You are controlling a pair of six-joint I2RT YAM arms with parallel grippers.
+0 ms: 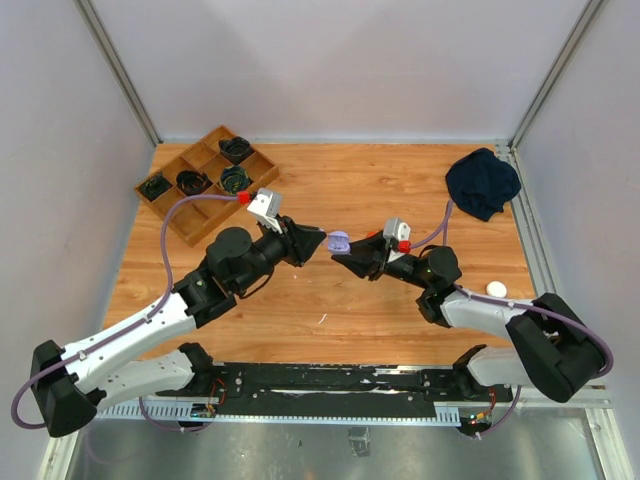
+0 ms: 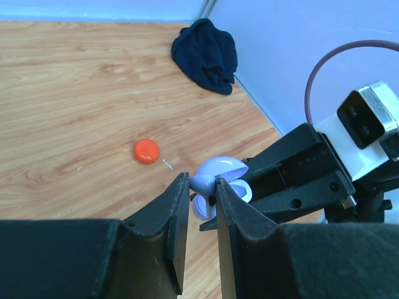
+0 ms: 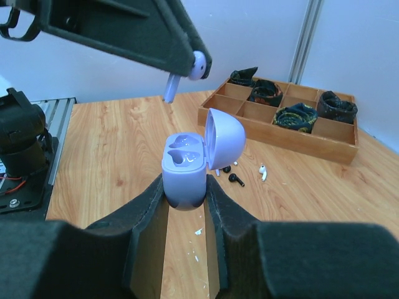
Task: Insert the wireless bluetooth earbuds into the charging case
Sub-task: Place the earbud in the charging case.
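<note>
Hovering above the middle of the wooden table (image 1: 340,180), the left gripper (image 2: 202,194) is pinching a lavender earbud (image 3: 198,65) in nearly closed jaws, with the stem pointing down. Just below it, the right gripper (image 3: 185,190) is clamping the body of the lavender charging case (image 3: 184,177). The case is standing upright with its lid (image 3: 225,140) swung open and both moulded wells facing up. As far as I can judge from the right wrist view, the earbud is hanging just above the case and not touching it.

On the wood behind the case, a white earbud (image 3: 263,171) and a dark earbud (image 3: 235,179) are lying close together. An orange round case (image 2: 147,151) is sitting well apart from them. A white round case (image 1: 496,289) is resting near the right arm. A dark blue cloth (image 1: 482,182) is lying crumpled in the far right corner, and a wooden tray (image 3: 280,138) is holding dark bundles at the far left.
</note>
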